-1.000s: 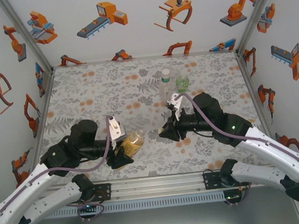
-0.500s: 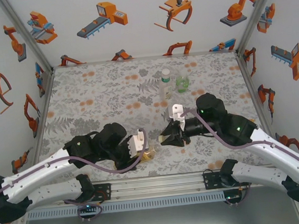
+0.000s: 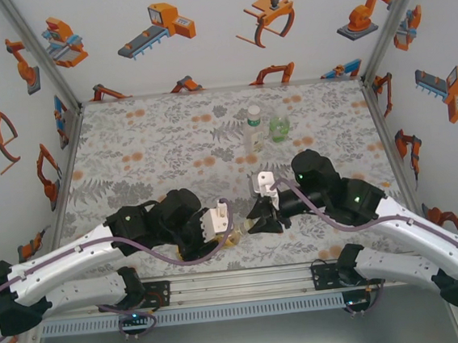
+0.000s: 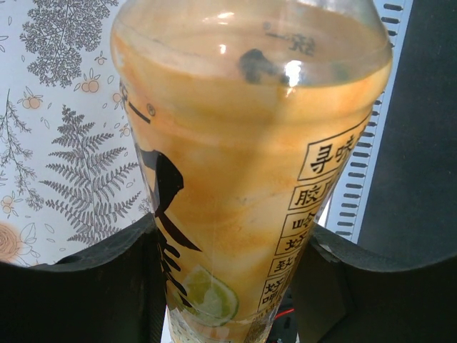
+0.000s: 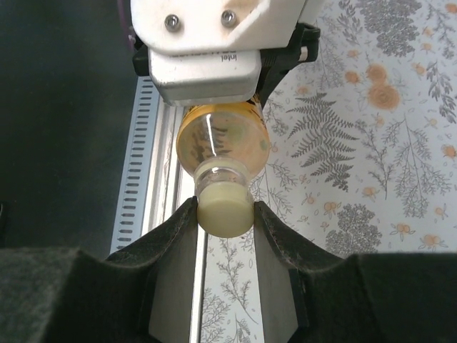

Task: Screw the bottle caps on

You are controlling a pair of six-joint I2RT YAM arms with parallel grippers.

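My left gripper (image 4: 232, 229) is shut on the tall orange-yellow bottle (image 4: 250, 143), holding it tilted above the front middle of the table (image 3: 129, 149). The bottle's neck points at my right gripper (image 5: 225, 207), which is shut on a pale yellow bottle cap (image 5: 225, 218) sitting on the mouth of that bottle (image 5: 221, 146). From above, both grippers meet near the front edge: the left gripper (image 3: 223, 238), the right gripper (image 3: 252, 222), a sliver of the orange bottle (image 3: 234, 238) between them. A clear bottle with a white label (image 3: 253, 128) and a short green bottle (image 3: 279, 126) stand upright at the back middle.
The metal rail (image 3: 240, 288) at the table's front edge runs just below both grippers. The left wrist's white camera housing (image 5: 207, 43) sits close above the bottle in the right wrist view. Patterned walls close the left, back and right.
My left arm has swung right with the orange bottle to the front middle. My right gripper has come toward the front until the cap met the bottle's neck.
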